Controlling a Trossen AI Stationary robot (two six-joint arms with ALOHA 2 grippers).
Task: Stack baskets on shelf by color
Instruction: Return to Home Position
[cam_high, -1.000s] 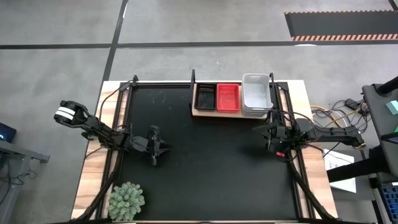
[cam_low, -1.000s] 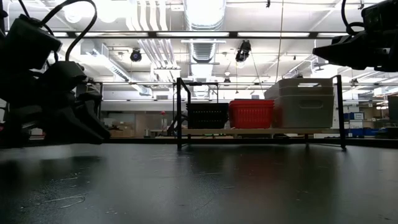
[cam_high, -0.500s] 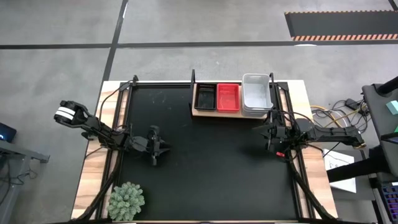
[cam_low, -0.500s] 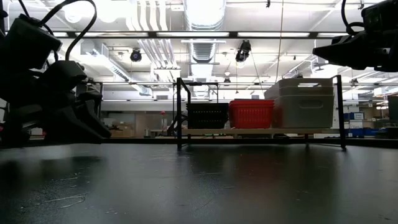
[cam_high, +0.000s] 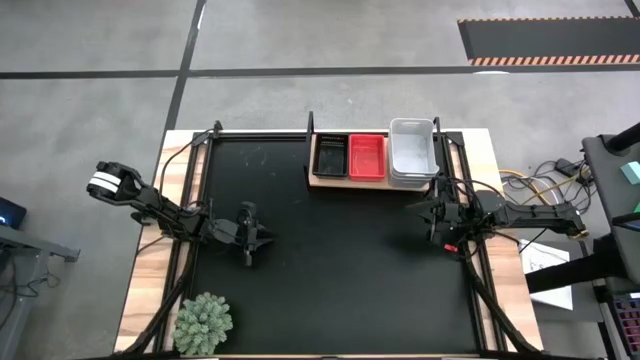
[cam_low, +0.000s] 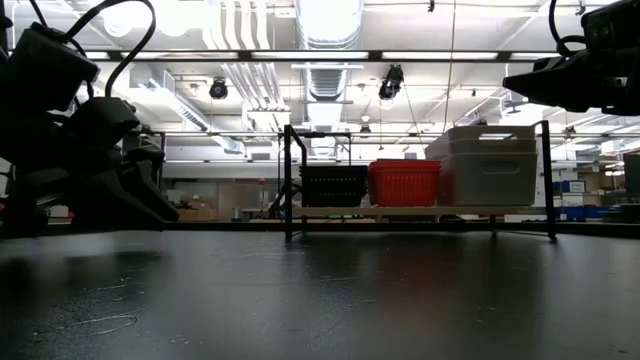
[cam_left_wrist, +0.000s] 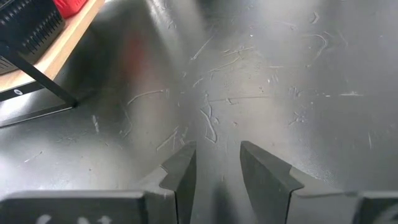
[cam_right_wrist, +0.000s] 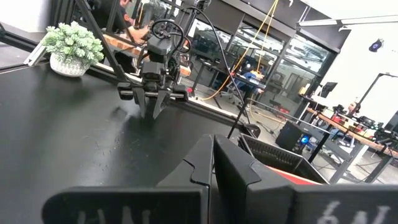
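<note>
Three groups of baskets stand side by side on the shelf (cam_high: 340, 183) at the table's far edge: black baskets (cam_high: 331, 156), red baskets (cam_high: 367, 157) and translucent white baskets (cam_high: 413, 153), bottoms on the wooden board (cam_low: 420, 211). In the low view the white baskets (cam_low: 490, 165) rise higher than the black baskets (cam_low: 333, 185) and the red baskets (cam_low: 405, 182). My left gripper (cam_high: 248, 240) hovers low over the mat's left half, slightly open (cam_left_wrist: 217, 146), holding nothing. My right gripper (cam_high: 437, 220) is over the mat's right edge, near side of the white baskets, shut (cam_right_wrist: 212, 140) and empty.
A spiky green plant (cam_high: 203, 322) sits at the near left corner of the table. The black mat (cam_high: 340, 270) lies between the two arms. Thin black rods (cam_low: 288, 180) frame the shelf. Cables and equipment lie beyond the table's right edge.
</note>
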